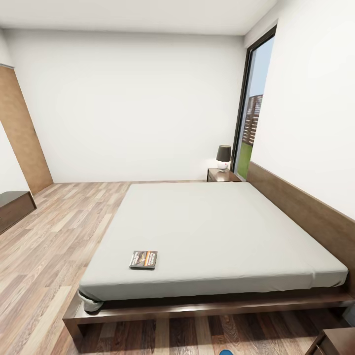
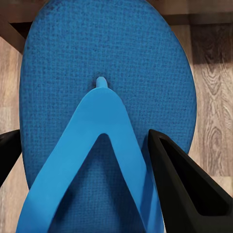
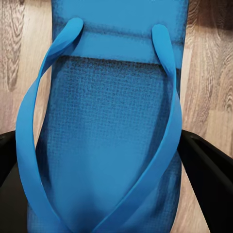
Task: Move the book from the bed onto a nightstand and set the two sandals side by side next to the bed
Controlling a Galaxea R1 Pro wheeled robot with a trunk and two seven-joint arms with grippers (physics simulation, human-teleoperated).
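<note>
A white-walled bedroom with a wood-plank floor takes up the head view. Nearest the robot, each wrist camera looks down on a bright blue sandal just above the planks. The left gripper has its dark fingers spread wide to either side of one sandal, whose long axis runs along the fingers, toe end away from the camera. The right gripper likewise straddles the other sandal, fingers apart at both edges, its length also in line with the fingers. Whether either pair presses the sole I cannot tell.

A sliver of blue shows at the near floor edge, before the bed.

The sandal step seems in hand; the next move likely calls for setting both down parallel, close together, beside the bed frame.

Farther on, the book lies flat near the mattress's near left corner, long side across the bed. Farthest, a nightstand with a lamp stands by the window.
</note>
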